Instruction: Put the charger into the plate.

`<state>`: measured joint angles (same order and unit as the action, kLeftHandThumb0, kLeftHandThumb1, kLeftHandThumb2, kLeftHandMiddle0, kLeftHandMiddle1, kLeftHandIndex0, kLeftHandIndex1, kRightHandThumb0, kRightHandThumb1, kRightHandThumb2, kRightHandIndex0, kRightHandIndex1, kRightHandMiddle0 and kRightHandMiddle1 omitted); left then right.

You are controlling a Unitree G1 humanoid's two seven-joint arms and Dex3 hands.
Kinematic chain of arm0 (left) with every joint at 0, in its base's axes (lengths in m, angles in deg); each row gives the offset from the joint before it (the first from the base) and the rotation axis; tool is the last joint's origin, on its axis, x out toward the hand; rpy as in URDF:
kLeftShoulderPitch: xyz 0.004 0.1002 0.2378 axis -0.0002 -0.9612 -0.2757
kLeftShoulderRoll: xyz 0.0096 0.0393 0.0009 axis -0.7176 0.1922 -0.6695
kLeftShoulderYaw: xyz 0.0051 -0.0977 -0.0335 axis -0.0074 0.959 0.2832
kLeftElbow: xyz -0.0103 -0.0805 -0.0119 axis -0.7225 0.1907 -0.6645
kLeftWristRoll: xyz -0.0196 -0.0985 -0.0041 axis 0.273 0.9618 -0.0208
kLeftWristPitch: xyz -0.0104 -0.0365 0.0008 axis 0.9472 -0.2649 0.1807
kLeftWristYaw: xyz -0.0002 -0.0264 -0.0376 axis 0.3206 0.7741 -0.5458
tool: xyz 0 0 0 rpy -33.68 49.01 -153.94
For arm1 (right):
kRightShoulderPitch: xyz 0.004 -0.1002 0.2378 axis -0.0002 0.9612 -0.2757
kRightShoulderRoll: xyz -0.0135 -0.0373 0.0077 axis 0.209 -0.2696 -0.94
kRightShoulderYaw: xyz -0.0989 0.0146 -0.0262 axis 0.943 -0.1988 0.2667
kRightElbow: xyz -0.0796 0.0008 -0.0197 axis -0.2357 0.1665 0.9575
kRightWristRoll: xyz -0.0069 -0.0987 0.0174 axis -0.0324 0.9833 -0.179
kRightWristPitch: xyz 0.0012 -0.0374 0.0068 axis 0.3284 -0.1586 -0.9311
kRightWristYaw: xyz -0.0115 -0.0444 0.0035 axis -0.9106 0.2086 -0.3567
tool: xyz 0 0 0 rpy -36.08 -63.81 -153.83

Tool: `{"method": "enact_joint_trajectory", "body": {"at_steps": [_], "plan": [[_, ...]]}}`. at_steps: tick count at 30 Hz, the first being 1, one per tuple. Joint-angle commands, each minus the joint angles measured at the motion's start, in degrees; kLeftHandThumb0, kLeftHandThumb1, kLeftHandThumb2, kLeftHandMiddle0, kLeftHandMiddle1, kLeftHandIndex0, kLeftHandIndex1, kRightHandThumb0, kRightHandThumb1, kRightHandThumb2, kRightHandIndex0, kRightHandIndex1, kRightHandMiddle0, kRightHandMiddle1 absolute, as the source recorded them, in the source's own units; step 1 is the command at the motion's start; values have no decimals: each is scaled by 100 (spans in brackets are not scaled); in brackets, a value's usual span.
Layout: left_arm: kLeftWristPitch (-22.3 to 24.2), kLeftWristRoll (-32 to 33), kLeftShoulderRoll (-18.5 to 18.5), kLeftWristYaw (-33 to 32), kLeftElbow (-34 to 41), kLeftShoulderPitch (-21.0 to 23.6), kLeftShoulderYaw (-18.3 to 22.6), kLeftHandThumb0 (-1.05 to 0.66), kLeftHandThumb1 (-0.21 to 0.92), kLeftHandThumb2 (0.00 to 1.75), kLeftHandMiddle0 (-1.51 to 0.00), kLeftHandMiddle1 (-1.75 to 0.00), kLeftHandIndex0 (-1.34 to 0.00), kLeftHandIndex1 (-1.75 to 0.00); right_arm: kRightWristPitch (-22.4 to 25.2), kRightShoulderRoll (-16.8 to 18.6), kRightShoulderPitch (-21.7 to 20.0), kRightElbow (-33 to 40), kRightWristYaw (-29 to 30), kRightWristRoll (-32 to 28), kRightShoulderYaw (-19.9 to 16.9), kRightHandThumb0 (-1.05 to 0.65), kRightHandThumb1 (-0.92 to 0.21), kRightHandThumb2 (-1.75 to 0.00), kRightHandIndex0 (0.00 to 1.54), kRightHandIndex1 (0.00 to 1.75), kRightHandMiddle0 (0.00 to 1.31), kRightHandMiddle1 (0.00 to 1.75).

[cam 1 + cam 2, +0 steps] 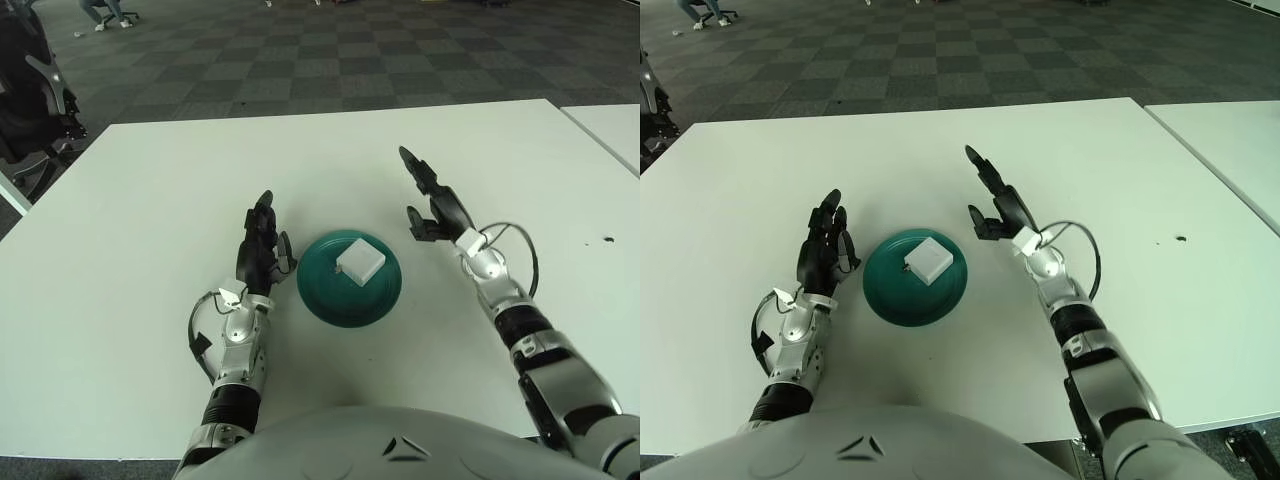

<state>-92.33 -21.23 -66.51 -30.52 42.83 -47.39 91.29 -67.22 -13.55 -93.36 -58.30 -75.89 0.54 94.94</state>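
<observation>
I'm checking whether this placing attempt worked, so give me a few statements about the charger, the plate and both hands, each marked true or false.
1. The charger lies in the plate. True.
2. The right hand grips the charger. False: it is open, to the right of the plate, holding nothing.
3. The plate is dark green and sits on the white table. True.
4. The left hand covers the plate. False: it shows just left of the plate, fingers extended.
5. The charger is black. False: it is white.
</observation>
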Motion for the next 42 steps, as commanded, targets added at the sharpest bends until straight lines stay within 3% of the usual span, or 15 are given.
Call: {"method": "enact_joint_trajectory", "body": {"at_steps": [1, 11, 19, 21, 27, 29, 37, 42], "plan": [[-140, 123, 322, 48, -776, -839, 46, -90, 92, 96, -11, 0, 0, -45, 168, 250, 377, 144, -263, -405, -279, -105, -92, -107, 0, 0, 0, 0], [-23, -4, 296, -5, -456, -967, -52, -90, 92, 98, -9, 0, 0, -43, 1169, 469, 789, 778, -291, -437, -670, -105, -92, -105, 0, 0, 4, 2], [37, -98, 279, -87, -263, -1083, -116, -89, 92, 98, -9, 0, 0, -41, 2943, 834, 1862, 2843, 326, -229, -536, -105, -92, -107, 0, 0, 7, 12], [50, -120, 281, -105, -217, -1106, -129, -89, 92, 98, -9, 0, 0, -41, 3248, 919, 1971, 3151, 434, -164, -524, -104, -92, -106, 0, 0, 3, 25], [92, -231, 283, -204, 31, -1242, -224, -89, 92, 99, -9, 0, 0, -40, 3800, 1174, 2132, 3637, 605, -151, -586, -100, -92, -101, 0, 0, 0, 34], [203, -295, 305, -270, 334, -1385, -328, -89, 92, 99, -9, 0, 0, -39, 3850, 1282, 2170, 3682, 680, -116, -600, -97, -92, -98, 0, 0, 0, 34], [601, -367, 266, -440, 1105, -1796, -572, -89, 92, 102, -9, 0, 0, -36, 3403, 1622, 1973, 2331, 862, -86, -894, -90, -92, -93, 0, 0, 0, 31], [761, -443, 226, -577, 1455, -1988, -698, -88, 92, 103, -12, -1, 0, -36, 3668, 1805, 1906, 2102, 1004, -129, -1047, -89, -92, -91, 0, 0, 0, 31]]}}
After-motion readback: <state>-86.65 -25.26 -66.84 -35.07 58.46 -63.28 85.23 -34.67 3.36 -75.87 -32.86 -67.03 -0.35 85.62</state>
